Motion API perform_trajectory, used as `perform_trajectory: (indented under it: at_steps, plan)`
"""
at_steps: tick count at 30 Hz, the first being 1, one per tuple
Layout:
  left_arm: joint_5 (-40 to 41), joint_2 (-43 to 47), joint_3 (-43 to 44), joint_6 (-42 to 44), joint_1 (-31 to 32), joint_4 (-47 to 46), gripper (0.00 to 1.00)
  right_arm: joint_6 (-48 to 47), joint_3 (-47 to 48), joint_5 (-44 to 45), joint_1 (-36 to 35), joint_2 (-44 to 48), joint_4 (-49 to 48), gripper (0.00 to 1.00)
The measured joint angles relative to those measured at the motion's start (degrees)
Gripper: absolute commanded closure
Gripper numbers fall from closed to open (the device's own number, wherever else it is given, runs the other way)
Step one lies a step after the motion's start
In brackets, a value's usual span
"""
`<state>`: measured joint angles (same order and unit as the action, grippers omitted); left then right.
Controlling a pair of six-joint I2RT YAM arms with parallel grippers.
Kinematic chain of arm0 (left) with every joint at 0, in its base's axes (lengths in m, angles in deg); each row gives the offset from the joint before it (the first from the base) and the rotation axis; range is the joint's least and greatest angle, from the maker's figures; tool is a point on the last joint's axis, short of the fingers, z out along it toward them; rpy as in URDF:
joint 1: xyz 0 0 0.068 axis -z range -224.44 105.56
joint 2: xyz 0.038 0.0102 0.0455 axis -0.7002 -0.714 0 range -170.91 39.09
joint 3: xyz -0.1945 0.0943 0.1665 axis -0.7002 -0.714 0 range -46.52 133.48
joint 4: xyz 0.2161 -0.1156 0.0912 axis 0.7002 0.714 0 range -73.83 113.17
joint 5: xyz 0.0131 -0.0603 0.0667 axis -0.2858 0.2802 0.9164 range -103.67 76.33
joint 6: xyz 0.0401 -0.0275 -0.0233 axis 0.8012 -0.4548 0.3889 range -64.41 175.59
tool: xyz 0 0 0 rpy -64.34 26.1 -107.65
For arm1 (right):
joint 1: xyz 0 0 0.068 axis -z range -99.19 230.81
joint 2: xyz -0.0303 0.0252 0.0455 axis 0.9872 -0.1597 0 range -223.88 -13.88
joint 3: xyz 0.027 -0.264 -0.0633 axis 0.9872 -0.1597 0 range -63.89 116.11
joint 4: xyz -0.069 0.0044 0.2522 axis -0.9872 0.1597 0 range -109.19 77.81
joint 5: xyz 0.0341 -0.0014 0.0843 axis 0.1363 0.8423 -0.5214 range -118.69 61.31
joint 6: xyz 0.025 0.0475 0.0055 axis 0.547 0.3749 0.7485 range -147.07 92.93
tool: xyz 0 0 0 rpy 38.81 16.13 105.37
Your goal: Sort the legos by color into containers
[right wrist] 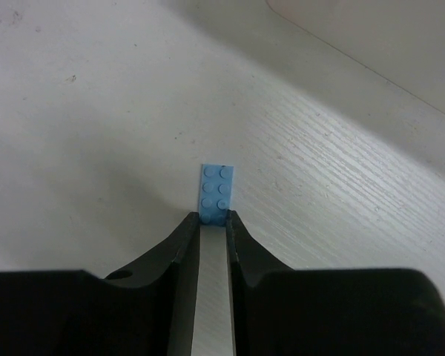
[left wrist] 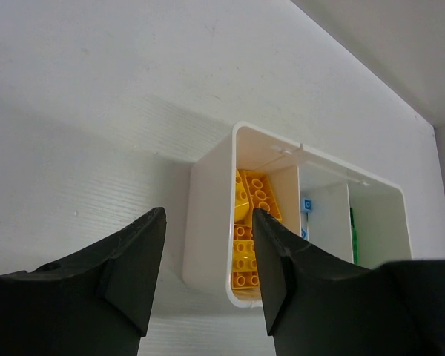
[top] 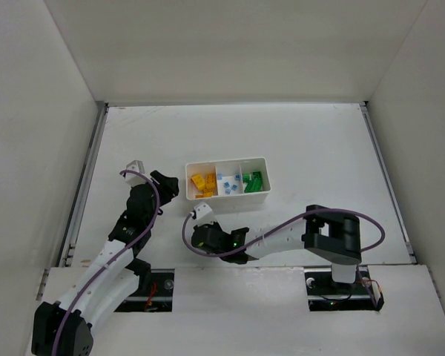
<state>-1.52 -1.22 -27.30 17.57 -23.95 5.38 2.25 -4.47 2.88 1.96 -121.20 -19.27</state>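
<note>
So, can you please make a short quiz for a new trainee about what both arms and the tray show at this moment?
1. True or false: the left fingers hold a yellow lego.
2. Which colour is the lego pinched between the right fingers? A green, B light blue, C yellow.
3. Fill in: seen from the top view, the yellow legos lie in the ___ compartment of the tray.

Key: 1 false (they are open and empty); 2 B; 3 left.

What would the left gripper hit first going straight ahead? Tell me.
The open left gripper points at the white rectangular plastic tray; it would probably meet its end wall first, beside the yellow-orange studded plastic bricks, though depth is unclear.
</note>
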Motion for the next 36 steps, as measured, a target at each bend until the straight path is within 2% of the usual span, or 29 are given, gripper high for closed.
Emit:
perform_trajectory:
  at_steps: [10, 15, 19, 21, 26, 28, 32, 36]
  plan:
    - [0.0, -0.1, 0.0, 0.0, -0.2, -0.1, 0.49, 0.5, -4.3, 0.6, 0.0, 4.2, -0.7, 0.79]
    - [0.0, -0.1, -0.1, -0.2, -0.4, -0.2, 0.37, 0.4, -5.3, 1.1, 0.0, 9.5, -0.3, 0.79]
    - [0.1, -0.3, -0.4, -0.4, -0.5, -0.5, 0.19, 0.0, -6.3, 1.3, 0.1, 16.2, -0.3, 0.79]
    - [0.1, -0.8, -0.6, -0.5, -0.7, -0.6, 0.14, -0.5, -7.1, 1.2, 0.7, 20.5, -0.3, 0.79]
    - [0.4, -1.5, -1.6, -0.8, -0.8, -1.0, 0.0, -3.4, -7.9, 0.4, 7.5, 29.0, -1.0, 0.79]
    - [0.7, -1.6, -1.8, -0.9, -0.9, -1.0, 0.0, -4.9, -7.8, 0.0, 11.6, 30.0, -1.7, 0.79]
    - [2.3, -1.5, -2.3, -0.9, -1.4, -1.5, 0.0, -7.3, -7.8, -1.0, 19.1, 28.3, -2.8, 0.78]
    - [4.7, -1.5, -2.8, -0.9, -1.7, -1.3, 0.0, -8.6, -6.1, -2.4, 22.9, 22.2, -3.9, 0.74]
